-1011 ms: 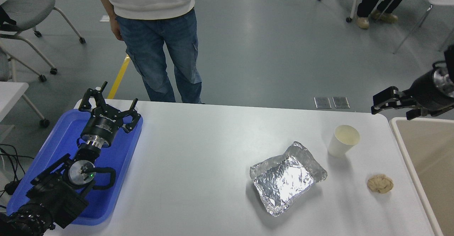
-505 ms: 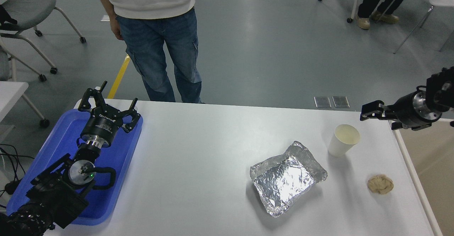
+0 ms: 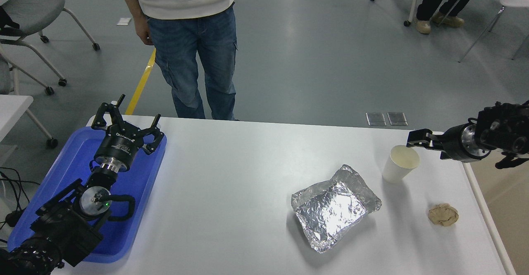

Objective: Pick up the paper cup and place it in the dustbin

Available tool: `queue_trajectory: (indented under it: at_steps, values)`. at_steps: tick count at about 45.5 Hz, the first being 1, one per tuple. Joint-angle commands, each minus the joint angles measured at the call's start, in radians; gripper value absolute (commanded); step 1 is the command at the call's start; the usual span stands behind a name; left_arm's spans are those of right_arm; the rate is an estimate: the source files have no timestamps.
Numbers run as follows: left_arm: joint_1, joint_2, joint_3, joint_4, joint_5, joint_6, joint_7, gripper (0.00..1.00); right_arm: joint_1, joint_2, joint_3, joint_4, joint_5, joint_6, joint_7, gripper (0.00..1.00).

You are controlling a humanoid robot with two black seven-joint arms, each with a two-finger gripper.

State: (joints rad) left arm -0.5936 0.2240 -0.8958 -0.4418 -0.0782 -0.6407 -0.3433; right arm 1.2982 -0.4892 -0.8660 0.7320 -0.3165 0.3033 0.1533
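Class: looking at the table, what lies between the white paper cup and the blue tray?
In the head view, the foil tray lies between the white paper cup and the blue plastic tray.

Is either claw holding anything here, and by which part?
Nothing is held. The right claw is beside the white paper cup's rim, not gripping; left claw is empty.

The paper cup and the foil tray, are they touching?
Apart. The head view shows bare white table between the paper cup and the foil tray.
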Motion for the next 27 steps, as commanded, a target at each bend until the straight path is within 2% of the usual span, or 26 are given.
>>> queue_trajectory:
  at_steps: [1, 8, 15, 22, 27]
  values:
    - [0.000, 0.000, 0.000, 0.000, 0.000, 0.000, 0.001, 1.00, -0.050, 0.034, 0.030, -0.032, 0.002, -0.046, 0.000, 1.00]
    - [0.000, 0.000, 0.000, 0.000, 0.000, 0.000, 0.000, 1.00, -0.099, 0.054, 0.048, -0.083, 0.002, -0.053, 0.000, 1.00]
    - [0.000, 0.000, 0.000, 0.000, 0.000, 0.000, 0.000, 1.00, -0.117, 0.054, 0.047, -0.083, 0.002, -0.067, 0.002, 0.94]
    - [0.000, 0.000, 0.000, 0.000, 0.000, 0.000, 0.000, 1.00, -0.128, 0.054, 0.041, -0.083, -0.001, -0.070, 0.005, 0.70]
    - [0.000, 0.000, 0.000, 0.000, 0.000, 0.000, 0.000, 1.00, -0.128, 0.054, 0.035, -0.083, -0.013, -0.070, 0.006, 0.38]
